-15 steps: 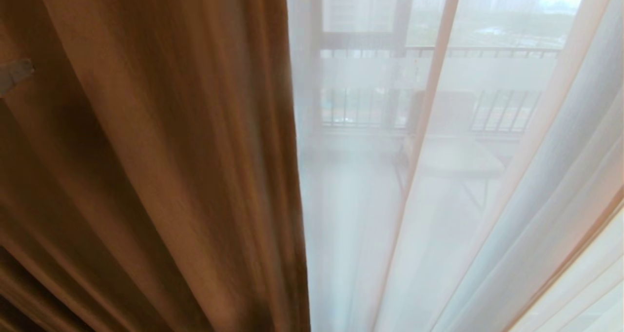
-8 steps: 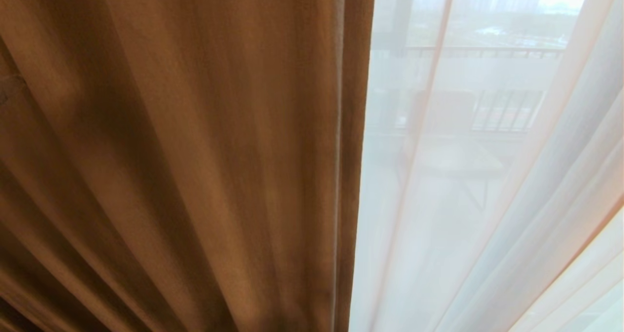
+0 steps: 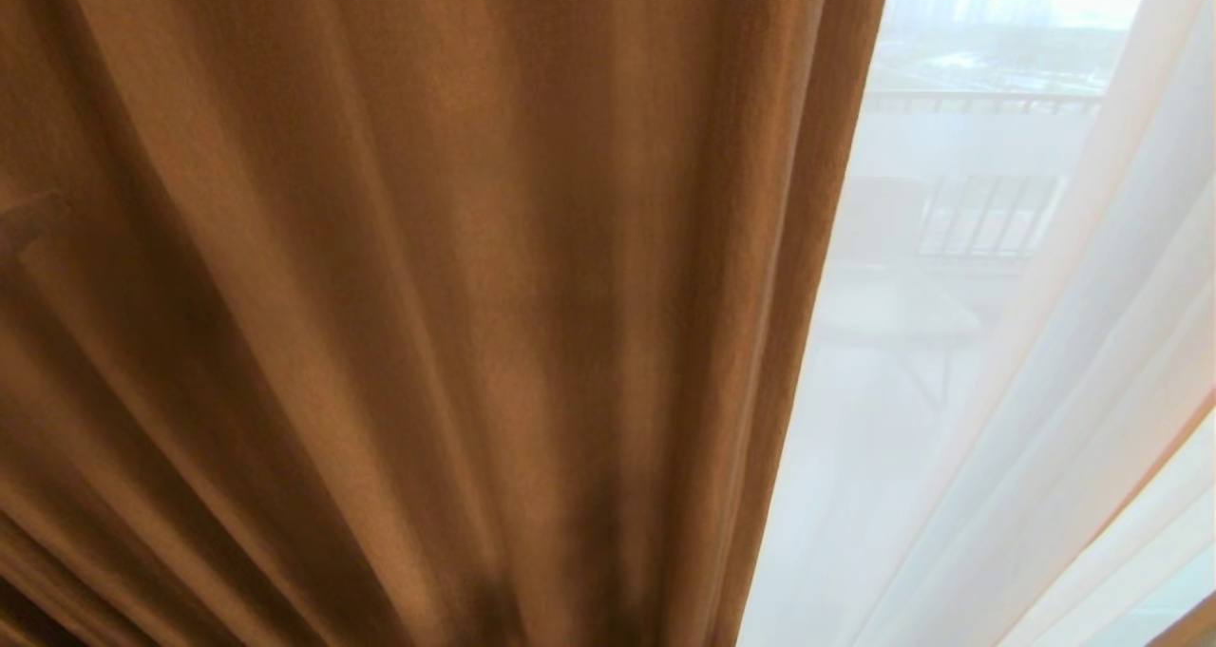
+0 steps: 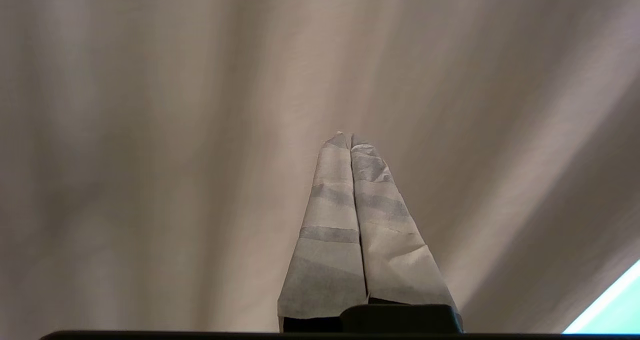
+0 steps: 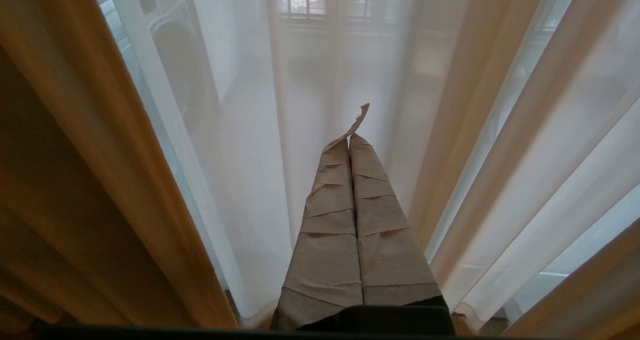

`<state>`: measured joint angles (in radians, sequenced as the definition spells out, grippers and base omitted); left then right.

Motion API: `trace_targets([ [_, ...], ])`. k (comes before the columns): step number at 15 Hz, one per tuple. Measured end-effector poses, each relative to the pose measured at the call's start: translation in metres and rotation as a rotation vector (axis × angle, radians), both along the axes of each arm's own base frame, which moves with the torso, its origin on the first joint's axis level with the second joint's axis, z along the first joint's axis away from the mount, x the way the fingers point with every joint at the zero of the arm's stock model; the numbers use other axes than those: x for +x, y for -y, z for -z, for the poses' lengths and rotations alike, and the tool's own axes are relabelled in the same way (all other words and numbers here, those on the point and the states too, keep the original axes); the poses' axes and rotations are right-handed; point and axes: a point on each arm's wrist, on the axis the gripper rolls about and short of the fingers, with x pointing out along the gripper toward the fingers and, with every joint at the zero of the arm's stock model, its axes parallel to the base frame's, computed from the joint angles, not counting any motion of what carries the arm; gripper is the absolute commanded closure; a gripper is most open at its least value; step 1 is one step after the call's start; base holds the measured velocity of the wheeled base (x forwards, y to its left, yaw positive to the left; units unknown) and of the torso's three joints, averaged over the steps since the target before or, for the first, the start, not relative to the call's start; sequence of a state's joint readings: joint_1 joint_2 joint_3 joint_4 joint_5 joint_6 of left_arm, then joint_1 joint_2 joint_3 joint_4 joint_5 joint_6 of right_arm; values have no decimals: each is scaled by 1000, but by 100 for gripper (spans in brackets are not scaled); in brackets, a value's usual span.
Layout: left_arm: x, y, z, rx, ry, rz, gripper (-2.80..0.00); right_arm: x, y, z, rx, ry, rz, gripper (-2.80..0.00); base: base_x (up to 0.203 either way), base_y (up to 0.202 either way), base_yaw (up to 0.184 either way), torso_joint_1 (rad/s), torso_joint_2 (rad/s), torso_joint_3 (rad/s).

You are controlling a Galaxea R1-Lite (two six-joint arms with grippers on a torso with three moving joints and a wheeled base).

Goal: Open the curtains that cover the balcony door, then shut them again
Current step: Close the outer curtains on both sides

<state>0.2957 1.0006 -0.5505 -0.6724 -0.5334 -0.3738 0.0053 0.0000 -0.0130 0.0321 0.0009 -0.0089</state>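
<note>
- Our left gripper (image 4: 351, 136) has its taped fingers (image 4: 325, 230) pressed flat together with no cloth visibly between them, tips against or just short of the heavy curtain (image 4: 175, 130); we cannot tell which.
- Our right gripper (image 5: 350, 138) is likewise fully closed and empty, pointing at the sheer curtain (image 5: 310, 80).
- In the head view the tan curtain (image 3: 427, 295) covers most of the opening; the sheer one (image 3: 1073, 362) hangs beside it.
- We judge the tan cloth soft and weighty, so we should pinch its leading edge (image 3: 817, 276).
- The sheer looks light and easily snagged.
</note>
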Motion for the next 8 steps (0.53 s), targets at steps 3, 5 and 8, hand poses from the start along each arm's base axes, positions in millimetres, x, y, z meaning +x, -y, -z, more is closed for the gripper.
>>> trace_targets([
  [3, -6, 10, 15, 1, -96, 37, 0, 0, 0, 0, 0, 0, 0, 0, 0, 0, 0, 0, 0, 0],
  [5, -15, 21, 27, 32, -177, 44, 0, 0, 0, 0, 0, 0, 0, 0, 0, 0, 0, 0, 0, 0],
  [8, -38, 32, 53, 113, -288, -53, 0, 0, 0, 0, 0, 0, 0, 0, 0, 0, 0, 0, 0, 0],
])
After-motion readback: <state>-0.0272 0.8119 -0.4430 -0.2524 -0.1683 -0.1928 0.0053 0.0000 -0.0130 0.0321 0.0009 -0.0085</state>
